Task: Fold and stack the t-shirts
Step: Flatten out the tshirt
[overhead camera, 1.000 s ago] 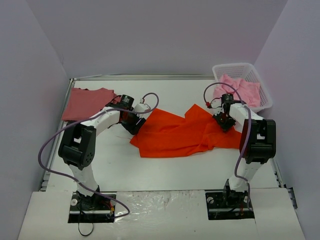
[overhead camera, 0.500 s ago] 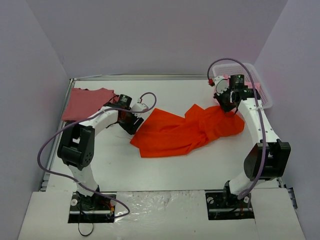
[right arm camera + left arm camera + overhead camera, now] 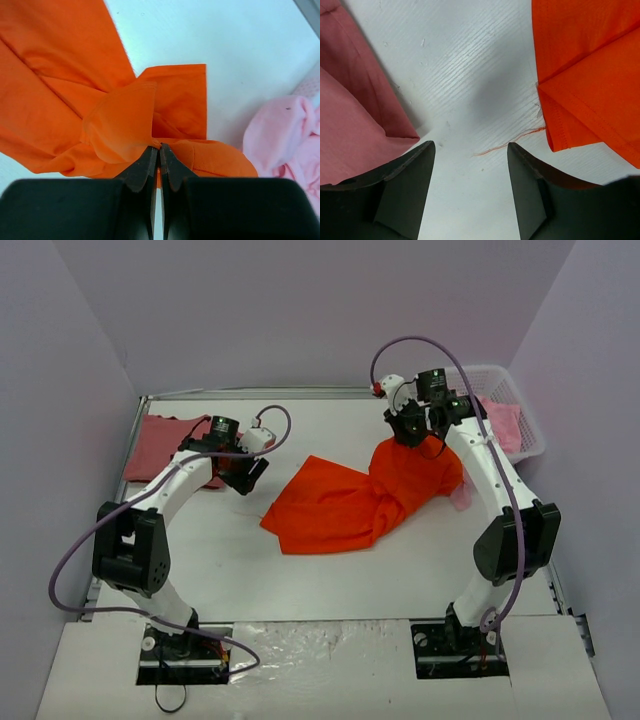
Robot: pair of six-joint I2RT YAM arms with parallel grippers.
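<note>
Between the jaws of the right gripper (image 3: pixel 159 150), which are pressed together on a pinch of cloth, sits one end of the orange-red shirt (image 3: pixel 345 505). From that point the shirt drapes down and spreads leftward across the table (image 3: pixel 330 420). Left gripper (image 3: pixel 470 150): jaws apart, nothing held, over bare table, with the orange hem just right of them and the rose-red shirt (image 3: pixel 350 115) just left. Light pink shirts (image 3: pixel 503 423) lie in the basket (image 3: pixel 528 418), right of the closed jaws.

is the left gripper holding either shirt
No, the left gripper stands open over bare table, between the rose shirt and the orange shirt.
</note>
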